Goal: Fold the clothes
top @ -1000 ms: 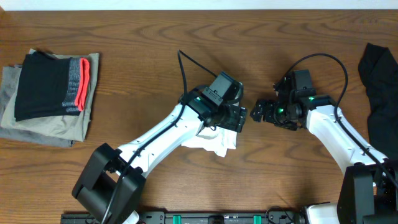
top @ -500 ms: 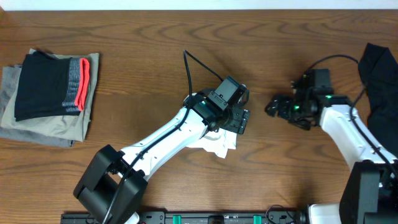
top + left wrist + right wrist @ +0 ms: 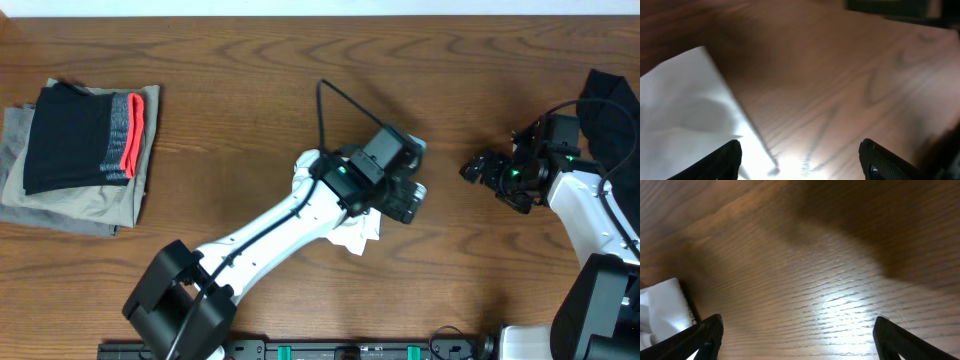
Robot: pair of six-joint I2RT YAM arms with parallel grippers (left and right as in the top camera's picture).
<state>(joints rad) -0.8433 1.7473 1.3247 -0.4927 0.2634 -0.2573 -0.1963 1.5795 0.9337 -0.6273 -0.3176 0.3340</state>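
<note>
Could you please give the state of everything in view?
White T-shirt: lying bundled small, ungripped.
Left gripper: open, empty.
Right gripper: open, empty.
Black garment with red-and-grey band: folded, atop olive-grey garments.
Black garment at right edge: unfolded heap.

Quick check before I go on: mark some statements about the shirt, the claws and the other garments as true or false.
1. The plain white cotton T-shirt lies mid-table, partly under the left arm. True.
2. The left claw is shut on the T-shirt. False: its fingers stand apart at the shirt's edge and grip nothing.
3. A black garment with a red-and-grey band lies on top of the folded olive-grey garments at the table's left side. True.
4. The right claw grips the black cloth at the right edge. False: it is open over bare wood, with nothing in it.
</note>
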